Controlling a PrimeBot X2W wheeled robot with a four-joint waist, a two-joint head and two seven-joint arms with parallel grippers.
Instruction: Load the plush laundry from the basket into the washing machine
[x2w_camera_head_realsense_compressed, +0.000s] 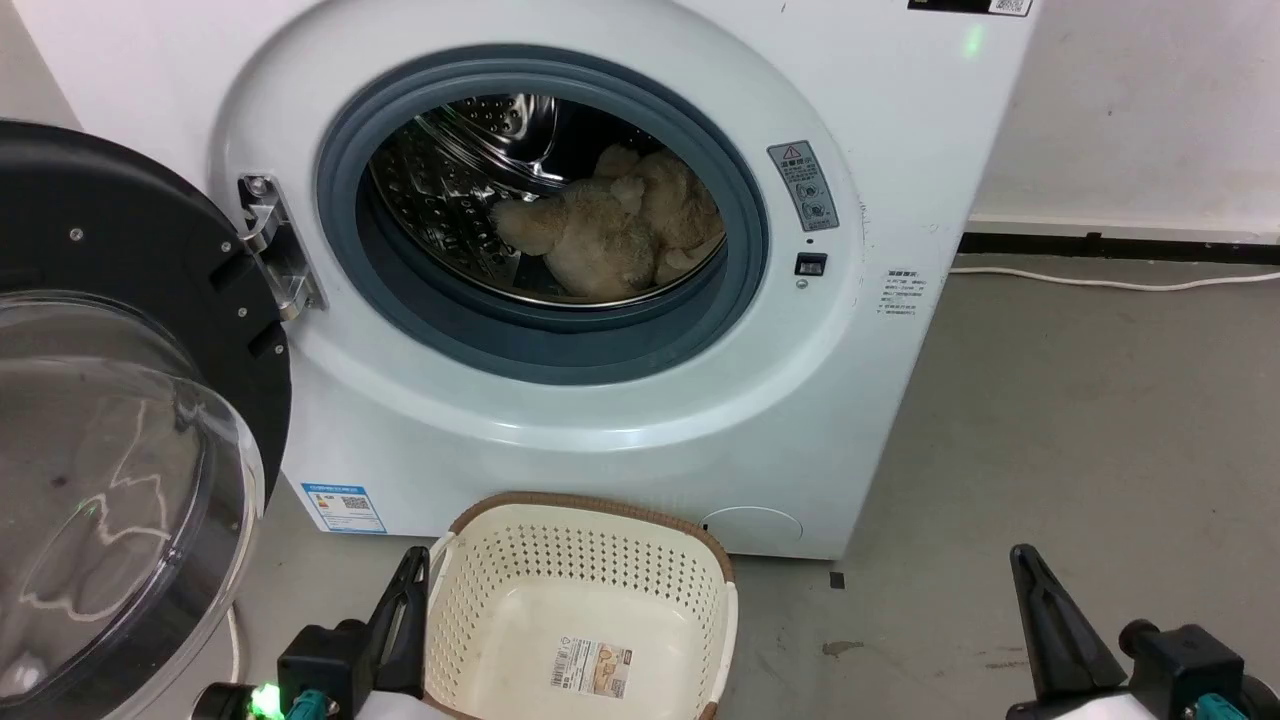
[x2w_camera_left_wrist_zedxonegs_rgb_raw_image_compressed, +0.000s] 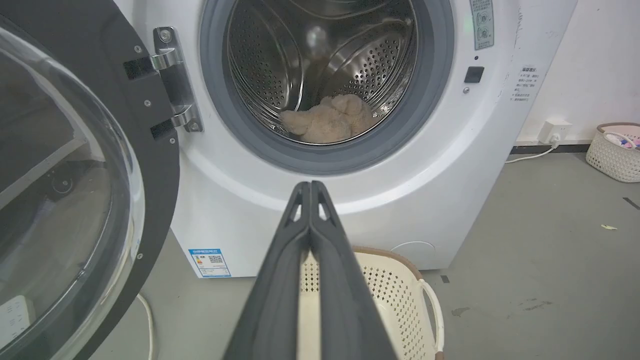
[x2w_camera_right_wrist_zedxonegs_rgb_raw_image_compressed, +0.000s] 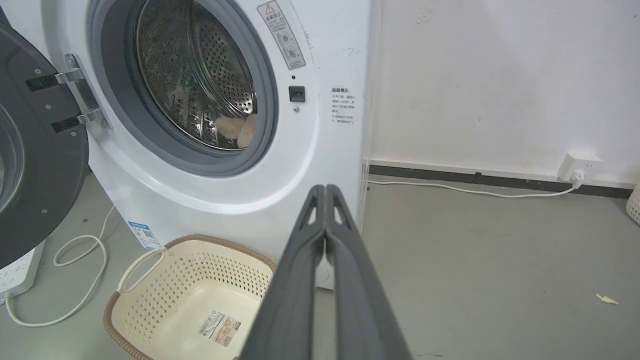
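While the black-rimmed clear bubble door (x2w_camera_head_realsense_compressed: 120, 450) hangs swung open on its metal hinge (x2w_camera_head_realsense_compressed: 275, 250) at the left, the big white front-loading washing machine (x2w_camera_head_realsense_compressed: 560, 430) shows its grey rubber gasket (x2w_camera_head_realsense_compressed: 545, 335) and shiny perforated steel drum (x2w_camera_head_realsense_compressed: 450, 190).

Position of the load: the large fluffy cream-beige plush laundry (x2w_camera_head_realsense_compressed: 610, 235) lies inside the drum, on the drum's lower right part, behind the gasket lip. It rests in a slumped heap with one limb reaching left.

Position of the container: the cream-white perforated plastic basket (x2w_camera_head_realsense_compressed: 590, 560) with the brown woven rim sits upright on the grey floor (x2w_camera_head_realsense_compressed: 1050, 420), near the front of the machine and just below the door opening. Its bottom is bare, with a barcode sticker (x2w_camera_head_realsense_compressed: 597, 668) lying flat on it.

Left gripper (x2w_camera_head_realsense_compressed: 415, 560): it sits at the near left, just beside the basket's left rim. Its two long dark fingers are pressed together tip to tip and point toward the machine.

Right gripper (x2w_camera_head_realsense_compressed: 1022, 560): it sits at the near right, well apart from the basket, over the floor. Its fingers are likewise pressed together at the tips.

Surroundings: a white cable (x2w_camera_right_wrist_zedxonegs_rgb_raw_image_compressed: 75, 280) loops on the floor left of the basket. A second pale basket (x2w_camera_left_wrist_zedxonegs_rgb_raw_image_compressed: 612, 155) stands at the far right by the wall.
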